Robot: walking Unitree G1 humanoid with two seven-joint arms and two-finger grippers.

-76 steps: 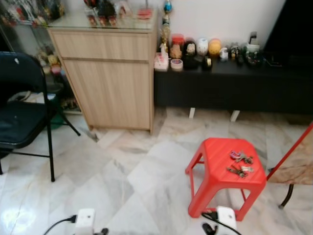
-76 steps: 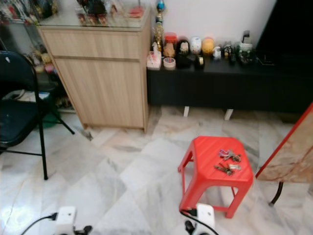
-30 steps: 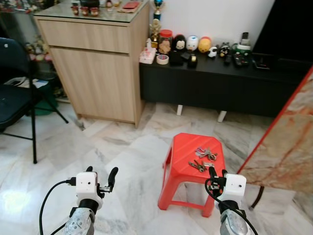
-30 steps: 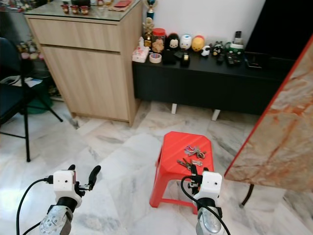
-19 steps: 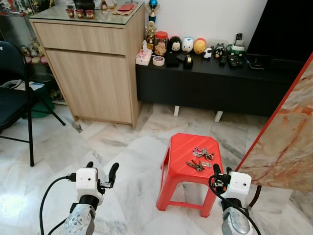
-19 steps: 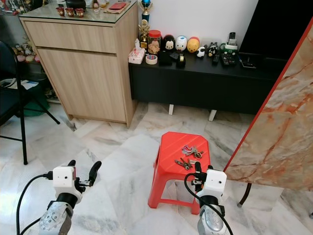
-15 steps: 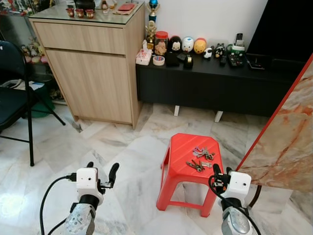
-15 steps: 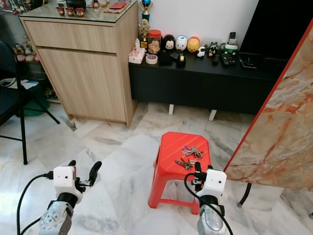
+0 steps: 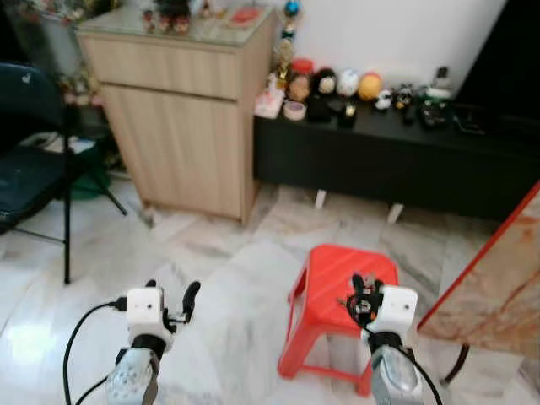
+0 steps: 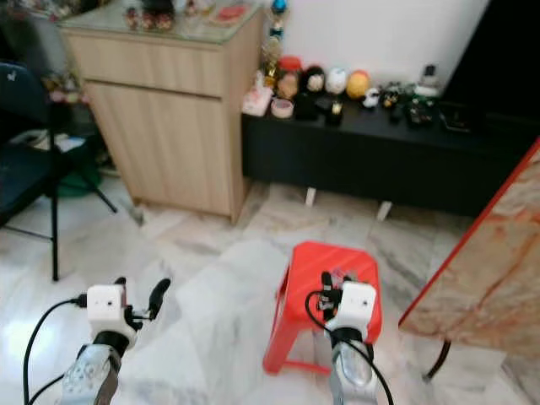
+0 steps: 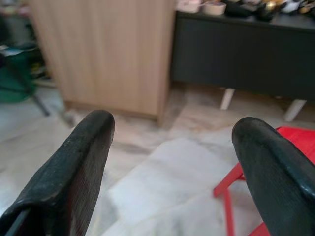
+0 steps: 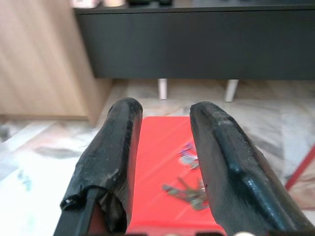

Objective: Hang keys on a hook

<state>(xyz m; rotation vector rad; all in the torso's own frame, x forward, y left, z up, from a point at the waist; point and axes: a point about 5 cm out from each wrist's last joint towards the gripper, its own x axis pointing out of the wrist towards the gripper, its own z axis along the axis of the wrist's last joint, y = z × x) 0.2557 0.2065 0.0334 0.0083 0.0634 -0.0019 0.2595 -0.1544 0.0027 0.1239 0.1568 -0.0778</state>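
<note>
Two bunches of keys (image 12: 189,189) lie on our red stool (image 9: 329,270); our right gripper (image 12: 165,147) hovers over it, fingers parted, empty; our left gripper (image 11: 172,162) gapes wide above floor (image 9: 228,253).

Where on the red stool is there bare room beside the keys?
The stool top is bare on its left half, toward the wooden cabinet. The keys crowd the right side. The right gripper hovers over it, fingers apart.

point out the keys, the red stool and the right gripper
keys (image 12: 189,189): right wrist view, on the lower bunch lying on the stool.
red stool (image 9: 325,274): left eye view, on the bare left part of its seat.
right gripper (image 12: 165,147): right wrist view, midway between its fingertips.
</note>
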